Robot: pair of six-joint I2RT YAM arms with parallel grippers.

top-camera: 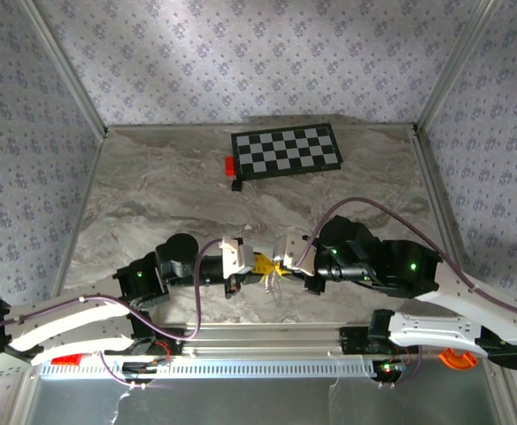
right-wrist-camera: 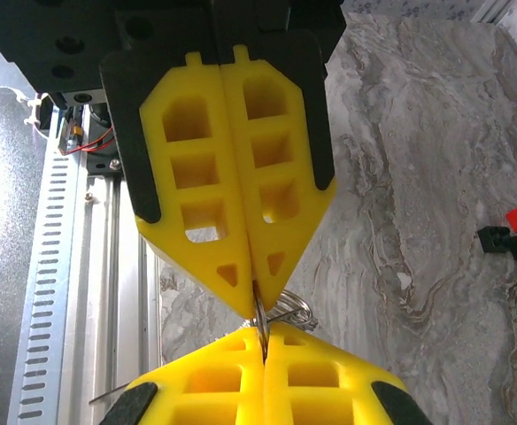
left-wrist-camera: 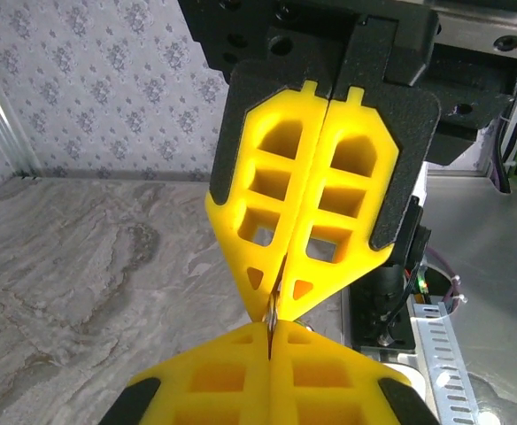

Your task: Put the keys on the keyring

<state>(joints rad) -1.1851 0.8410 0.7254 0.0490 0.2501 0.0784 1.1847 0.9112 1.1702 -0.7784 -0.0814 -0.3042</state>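
I am pinching the keyring (right-wrist-camera: 290,310) edge-on at the near middle of the table (top-camera: 152,195), its thin metal running left to right. My left gripper (left-wrist-camera: 269,341) and right gripper (right-wrist-camera: 263,341) are both clenching it, meeting tip to tip, equally near; whether a key is caught too, I cannot tell.

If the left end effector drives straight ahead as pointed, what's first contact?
The right end effector: its yellow tips face the left end effector nose to nose, both shut, with a thin metal piece bridging the tips. Hardly any free travel, though depth is unclear.
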